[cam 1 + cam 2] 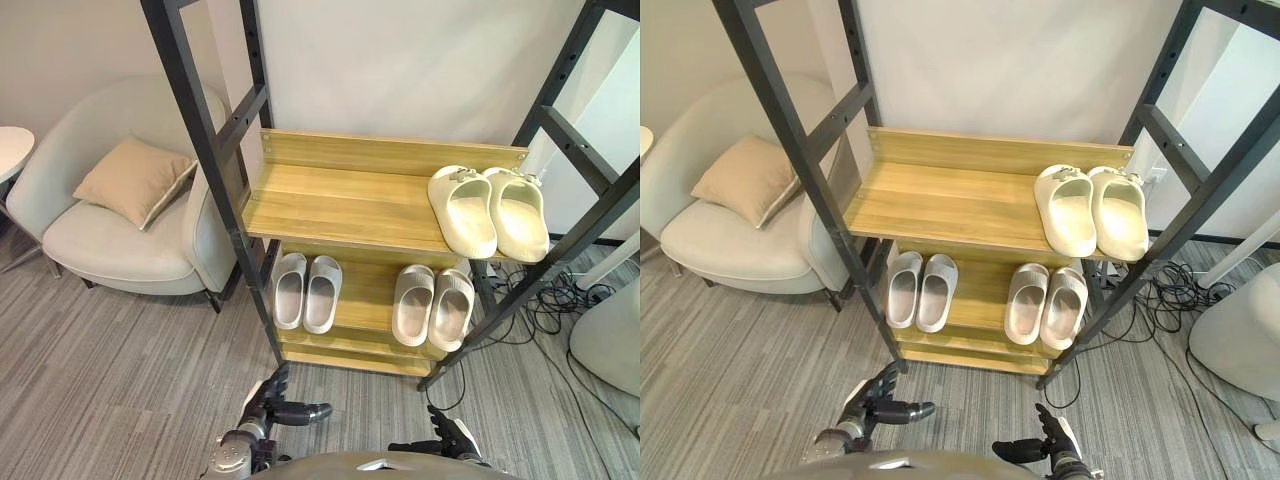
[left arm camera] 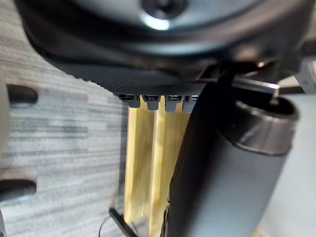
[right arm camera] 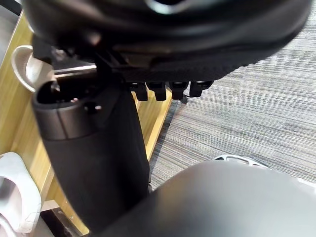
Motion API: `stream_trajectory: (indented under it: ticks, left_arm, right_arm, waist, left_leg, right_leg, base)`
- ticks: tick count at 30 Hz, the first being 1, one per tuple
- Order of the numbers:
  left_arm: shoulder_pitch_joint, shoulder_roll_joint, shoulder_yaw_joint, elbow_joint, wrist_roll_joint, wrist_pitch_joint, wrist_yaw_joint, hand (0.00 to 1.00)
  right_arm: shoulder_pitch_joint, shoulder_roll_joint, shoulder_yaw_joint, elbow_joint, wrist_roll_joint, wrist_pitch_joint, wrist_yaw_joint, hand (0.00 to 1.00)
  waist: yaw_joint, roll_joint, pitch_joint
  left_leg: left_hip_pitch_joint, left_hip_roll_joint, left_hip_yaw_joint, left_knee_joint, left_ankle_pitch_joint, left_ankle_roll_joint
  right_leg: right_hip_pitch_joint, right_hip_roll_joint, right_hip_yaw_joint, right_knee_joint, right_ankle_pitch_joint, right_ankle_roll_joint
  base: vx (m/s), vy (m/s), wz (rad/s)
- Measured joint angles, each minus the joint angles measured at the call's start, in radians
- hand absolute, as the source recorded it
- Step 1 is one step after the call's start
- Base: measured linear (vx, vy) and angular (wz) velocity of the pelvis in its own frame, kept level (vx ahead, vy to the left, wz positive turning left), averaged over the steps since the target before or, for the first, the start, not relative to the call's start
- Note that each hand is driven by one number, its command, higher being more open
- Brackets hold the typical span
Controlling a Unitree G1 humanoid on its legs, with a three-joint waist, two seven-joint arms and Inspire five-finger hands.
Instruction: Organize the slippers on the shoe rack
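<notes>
Because the cream slippers [image 1: 487,210] are sitting paired at the upper right of the shoe rack [image 1: 340,195], with the left grey pair [image 1: 307,292] and right grey pair [image 1: 432,305] lying below, I am holding my left hand [image 1: 272,400] and right hand [image 1: 1045,443] low, fingers relaxed, grasping nothing.

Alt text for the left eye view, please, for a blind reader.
A wooden shoe rack holds one cream slipper pair on the upper shelf's right end and two grey pairs on the lower shelf. The left hand and right hand hover open below, holding nothing.
</notes>
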Motion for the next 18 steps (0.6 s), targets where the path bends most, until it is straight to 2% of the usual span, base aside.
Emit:
stream_trajectory:
  ticks: [10, 13, 15, 16, 18]
  left_arm:
    - [-0.012, -0.037, 0.116, 0.07, 0.053, -0.007, 0.082, 1.0]
    - [-0.028, -0.051, 0.149, 0.092, 0.054, -0.013, 0.092, 1.0]
    - [-0.048, -0.053, 0.15, 0.105, 0.054, -0.015, 0.094, 1.0]
    - [-0.052, -0.053, 0.15, 0.106, 0.055, -0.017, 0.094, 1.0]
    - [-0.057, -0.054, 0.149, 0.106, 0.055, -0.022, 0.1, 1.0]
  right_arm:
    - [-0.017, 0.005, -0.012, 0.0, 0.0, 0.0, -0.001, 1.0]
    - [-0.053, 0.006, -0.019, 0.022, 0.0, 0.001, -0.003, 1.0]
    - [-0.076, 0.005, -0.019, 0.035, -0.001, 0.004, -0.011, 1.0]
    - [-0.083, 0.001, -0.019, 0.036, -0.001, 0.007, -0.013, 1.0]
    - [-0.092, -0.004, -0.02, 0.036, -0.001, 0.007, -0.017, 1.0]
  waist:
    - [0.003, 0.005, 0.005]
    - [0.01, 0.003, 0.032]
    - [0.01, -0.001, 0.058]
    - [0.009, 0.0, 0.067]
    - [0.003, 0.007, 0.081]
  left_leg:
    - [0.0, 0.002, 0.014, 0.001, -0.002, 0.001]
    - [-0.006, -0.001, 0.045, 0.027, -0.013, 0.004]
    - [-0.03, -0.016, 0.052, 0.086, -0.04, 0.012]
    - [-0.054, -0.023, 0.05, 0.118, -0.05, 0.015]
    - [-0.093, -0.03, 0.024, 0.17, -0.065, 0.017]
  right_leg:
    - [-0.014, -0.001, 0.016, 0.017, -0.002, 0.001]
    - [-0.078, -0.019, 0.052, 0.135, -0.048, 0.002]
    - [-0.132, -0.049, 0.071, 0.26, -0.096, 0.022]
    - [-0.165, -0.059, 0.082, 0.323, -0.107, 0.035]
    - [-0.199, -0.065, 0.109, 0.397, -0.108, 0.035]
  base:
    - [0.0, 0.002, -0.04]
    - [-0.02, 0.017, -0.31]
    - [-0.08, 0.003, -0.14]
    - [-0.09, -0.009, 0.16]
    - [-0.09, 0.004, 0.35]
